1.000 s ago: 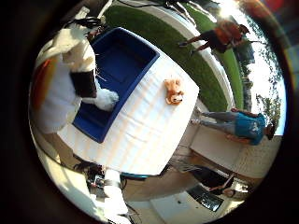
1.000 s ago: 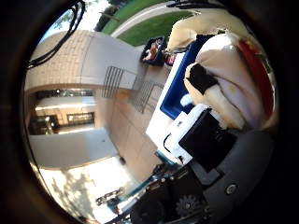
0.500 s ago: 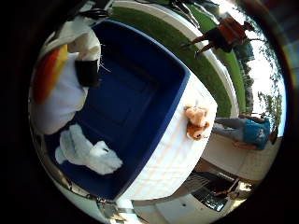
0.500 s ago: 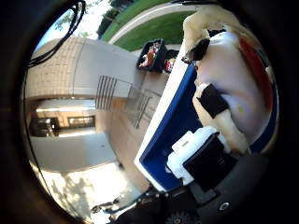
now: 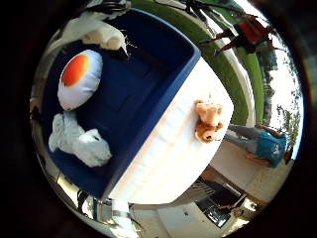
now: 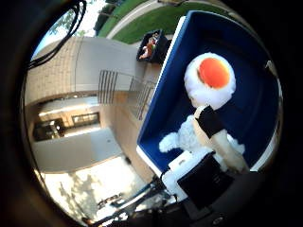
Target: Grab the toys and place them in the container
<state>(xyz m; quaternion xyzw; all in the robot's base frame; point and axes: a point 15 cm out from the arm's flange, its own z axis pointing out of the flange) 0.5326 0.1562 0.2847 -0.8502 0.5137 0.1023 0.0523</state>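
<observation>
While the palm looks down into it, the blue bin (image 5: 148, 94) fills most of both views and sits on a white table (image 5: 173, 158). Inside the bin lie two toys. One is a round white cushion with an orange-red spot (image 5: 79, 79), shaped like a fried egg, resting on the bin's floor near one end wall. The other is a fluffy white stuffed animal (image 5: 79, 144), lying on the floor just beside the egg cushion, close to touching it; what kind of animal it is cannot be made out.

A third toy, a small brown teddy bear (image 5: 208, 121), lies outside the bin on the bare part of the table, near the far table edge and well apart from the bin's wall.

The hand (image 6: 208, 161) shows in the thumb-side view as white and black parts, with a finger (image 6: 220, 142) reaching out fairly straight over the fluffy toy and holding nothing; how the rest of the fingers stand is hard to judge, since only an edge of them shows in the other view.

Beyond the table are a strip of grass (image 5: 223, 64), a paved yard (image 6: 75, 151) and a brick building with a stair rail (image 6: 128, 90).
</observation>
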